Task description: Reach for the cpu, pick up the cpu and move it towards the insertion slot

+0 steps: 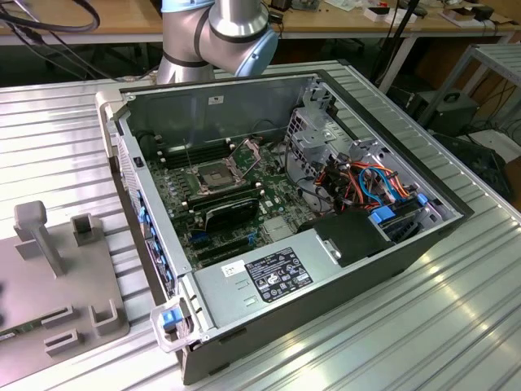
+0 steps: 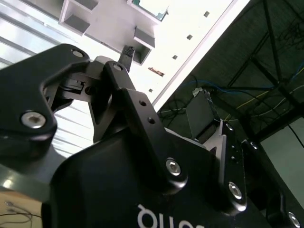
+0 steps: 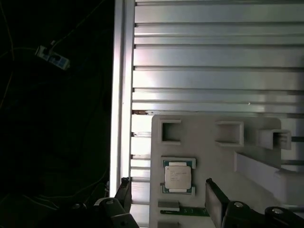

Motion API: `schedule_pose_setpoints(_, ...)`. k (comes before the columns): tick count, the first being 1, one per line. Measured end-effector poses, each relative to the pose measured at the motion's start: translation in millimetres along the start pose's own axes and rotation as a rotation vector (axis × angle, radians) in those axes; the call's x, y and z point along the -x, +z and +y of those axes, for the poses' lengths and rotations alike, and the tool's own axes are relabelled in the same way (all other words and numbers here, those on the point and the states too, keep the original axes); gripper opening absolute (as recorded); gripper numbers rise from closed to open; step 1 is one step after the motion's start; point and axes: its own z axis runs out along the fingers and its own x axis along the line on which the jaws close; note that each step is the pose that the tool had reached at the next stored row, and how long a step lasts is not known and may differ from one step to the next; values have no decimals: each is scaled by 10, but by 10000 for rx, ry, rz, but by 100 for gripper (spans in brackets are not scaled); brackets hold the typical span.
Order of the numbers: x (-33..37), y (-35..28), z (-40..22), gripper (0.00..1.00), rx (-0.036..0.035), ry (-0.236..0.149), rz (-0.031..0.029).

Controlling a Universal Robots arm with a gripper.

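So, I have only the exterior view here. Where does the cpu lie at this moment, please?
Observer: In the first wrist view the cpu lies flat in a square recess of the grey holder.
Operator: Does the tool hold it already?
Observer: No. The tool is open, with its fingers apart, one to each side of the cpu in that picture.
Operator: And where does the holder stand?
Observer: On the ribbed metal table, close to the table's edge.

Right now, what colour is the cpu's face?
The cpu is pale silvery-beige; first wrist view shows it best.
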Motion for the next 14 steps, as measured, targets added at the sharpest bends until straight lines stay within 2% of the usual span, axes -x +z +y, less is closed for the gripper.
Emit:
schedule_pose_setpoints(4, -25, 23, -22, 72, -8, -91, -102)
schedule_pose_setpoints(14, -64, 69, -67, 72, -9, -110, -119)
